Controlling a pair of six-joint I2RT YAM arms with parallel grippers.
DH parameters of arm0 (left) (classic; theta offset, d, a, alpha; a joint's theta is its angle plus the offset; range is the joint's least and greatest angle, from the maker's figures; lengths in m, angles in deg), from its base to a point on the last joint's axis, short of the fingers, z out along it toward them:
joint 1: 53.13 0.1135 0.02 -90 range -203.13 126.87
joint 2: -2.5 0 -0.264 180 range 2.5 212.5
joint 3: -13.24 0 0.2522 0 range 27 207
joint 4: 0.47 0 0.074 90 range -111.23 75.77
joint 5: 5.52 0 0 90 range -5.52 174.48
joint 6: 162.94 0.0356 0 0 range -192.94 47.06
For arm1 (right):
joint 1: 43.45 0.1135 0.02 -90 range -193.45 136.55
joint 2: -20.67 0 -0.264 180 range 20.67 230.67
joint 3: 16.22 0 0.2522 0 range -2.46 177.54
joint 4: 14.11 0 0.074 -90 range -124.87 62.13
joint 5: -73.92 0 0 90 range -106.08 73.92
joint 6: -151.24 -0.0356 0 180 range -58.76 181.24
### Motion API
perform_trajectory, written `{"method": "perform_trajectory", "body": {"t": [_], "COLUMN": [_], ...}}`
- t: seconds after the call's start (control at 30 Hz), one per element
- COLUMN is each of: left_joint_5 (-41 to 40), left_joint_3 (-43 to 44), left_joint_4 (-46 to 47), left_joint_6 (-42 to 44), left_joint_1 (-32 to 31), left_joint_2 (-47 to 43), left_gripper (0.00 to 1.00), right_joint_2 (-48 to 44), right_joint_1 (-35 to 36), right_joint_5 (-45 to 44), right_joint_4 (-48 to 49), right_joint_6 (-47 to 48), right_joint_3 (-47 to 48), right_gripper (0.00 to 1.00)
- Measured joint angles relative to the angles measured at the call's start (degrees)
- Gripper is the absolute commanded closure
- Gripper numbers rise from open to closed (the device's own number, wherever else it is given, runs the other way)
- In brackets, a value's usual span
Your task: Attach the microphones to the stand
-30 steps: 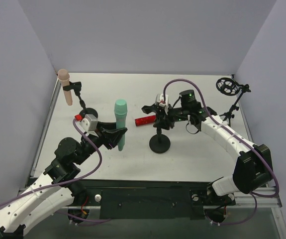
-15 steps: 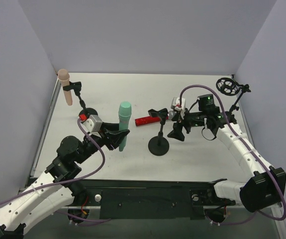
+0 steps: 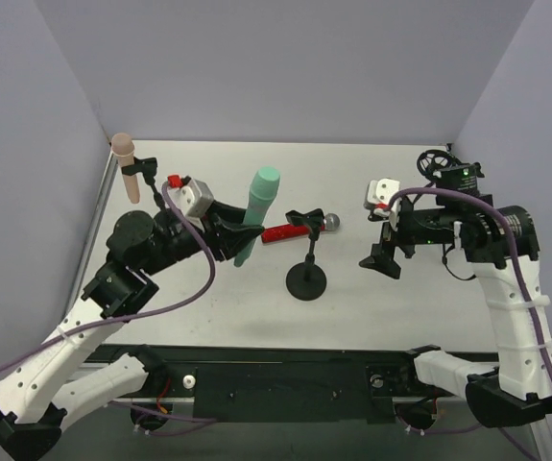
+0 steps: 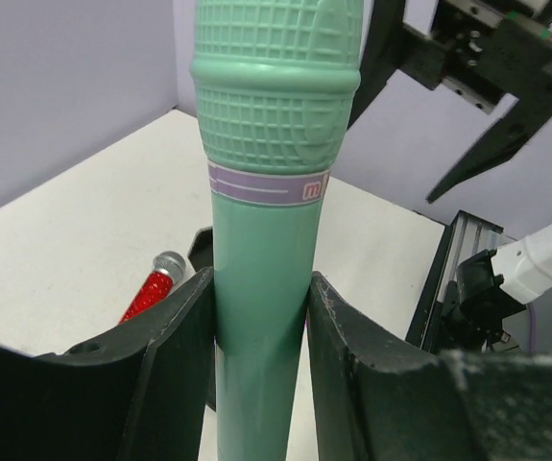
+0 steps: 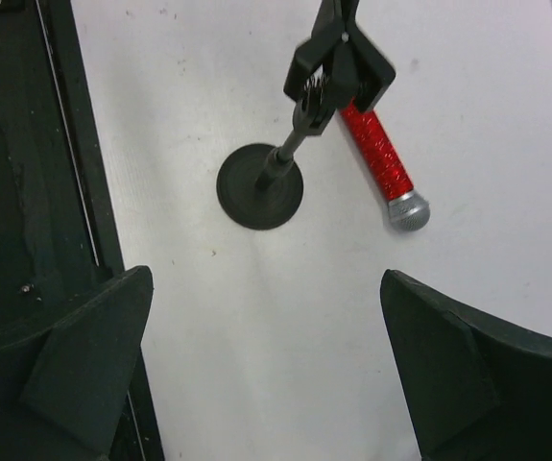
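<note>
The mint green microphone (image 3: 259, 211) hangs tilted above the table, with my left gripper (image 3: 241, 237) shut on its handle; the left wrist view shows the handle (image 4: 266, 240) pinched between both fingers. The glittery red microphone (image 3: 285, 231) lies on the table behind the middle stand (image 3: 306, 280), silver head (image 3: 331, 222) pointing right. In the right wrist view the red microphone (image 5: 376, 158) shows under the clip (image 5: 338, 67). My right gripper (image 3: 381, 257) stands open and empty, well to the right of that stand. The pale pink microphone (image 3: 127, 170) sits upright in the far-left stand.
A third stand with a round black shock mount (image 3: 436, 163) stands at the back right, close behind my right arm. The black rail (image 3: 285, 379) runs along the table's near edge. Purple walls close in the table on three sides.
My right gripper has opened, let go of the middle stand and drawn back to the right. My left arm has lifted the green microphone up and rightwards, tilting it.
</note>
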State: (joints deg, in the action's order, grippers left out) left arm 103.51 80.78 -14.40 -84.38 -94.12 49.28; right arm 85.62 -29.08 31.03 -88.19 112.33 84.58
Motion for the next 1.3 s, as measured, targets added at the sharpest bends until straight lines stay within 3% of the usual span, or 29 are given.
{"method": "perform_trajectory", "body": {"t": [0.27, 0.47, 0.63, 1.0, 1.07, 1.17, 1.3], "left_joint_5": [18.67, 27.85, 31.43, 30.67, 30.12, 29.22, 27.69], "left_joint_3": [18.49, 20.5, 20.5, 21.38, 21.94, 22.45, 22.77], "left_joint_4": [-3.28, -3.02, 3.23, 6.64, 6.67, 6.69, 6.67], "left_joint_6": [-0.07, -2.93, -9.22, -12.35, -12.33, -12.17, -11.82], "left_joint_1": [10.1, 10.34, 9.81, 5.42, 3.93, 2.01, 1.18], "left_joint_2": [16.59, 21.49, 22.32, 26.99, 27.89, 28.46, 28.52], "left_gripper": [1.0, 1.0, 1.0, 1.0, 1.0, 1.0, 1.0], "right_joint_2": [5.95, 16.68, 21.24, 23.78, 23.69, 23.21, 22.18], "right_joint_1": [4.87, 9.14, 9.31, 10.82, 10.86, 10.99, 11.34], "right_joint_5": [2.4, 2.97, 4.09, 7.02, 7.13, 7.89, 8.98], "right_joint_4": [-9.22, -6.64, 0.48, 12.5, 14.03, 16.79, 19.85], "right_joint_6": [-4.28, -16.92, -31.76, -52.46, -54.66, -57.59, -60.65], "right_joint_3": [17.18, 32.15, 39.1, 41.44, 41.22, 39.15, 34.6], "right_gripper": [0.0, 0.01, 0.01, 0.01, 0.05, 0.2, 0.27]}}
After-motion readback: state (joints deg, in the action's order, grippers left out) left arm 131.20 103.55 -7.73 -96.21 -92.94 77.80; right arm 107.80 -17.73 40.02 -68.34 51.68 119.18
